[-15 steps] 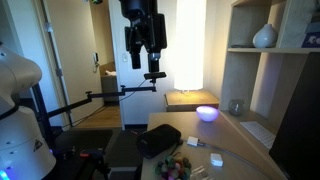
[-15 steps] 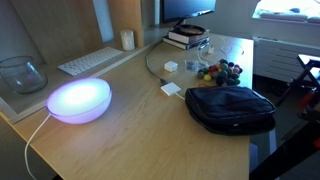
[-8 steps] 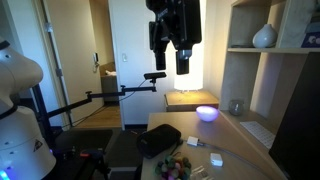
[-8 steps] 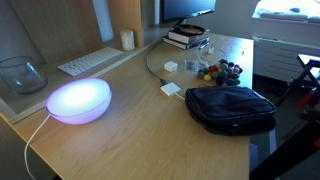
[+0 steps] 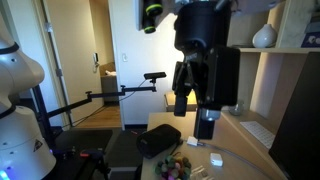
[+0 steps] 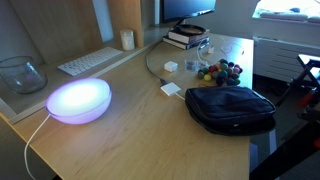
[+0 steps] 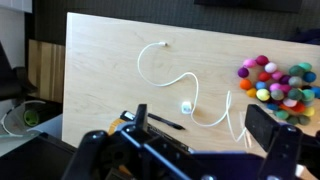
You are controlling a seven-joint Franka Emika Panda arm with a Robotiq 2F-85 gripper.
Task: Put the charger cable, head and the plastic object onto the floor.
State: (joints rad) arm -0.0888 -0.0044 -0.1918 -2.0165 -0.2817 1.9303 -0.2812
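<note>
your hand hangs in the air above the table, its fingers spread wide apart with nothing between them and nothing touching them.

in the wrist view the cable lies flat on the table below and ahead of the hand. it winds in a loose s-shape across the gap between your two fingers. the plug block sits along that cable, just ahead of the hand's middle (a small white cube is all that can be made out). the coloured balls are heaped ahead of one finger, to the side of the plug block and close to the cable's last bend. the floor shows as dark grey carpet past the table's far edge, apart from the cable and the plug block.

in an exterior view the black pouch lies lower than the hand and off to one side, clear of the fingers. which item is the plastic piece you cannot tell from here.
</note>
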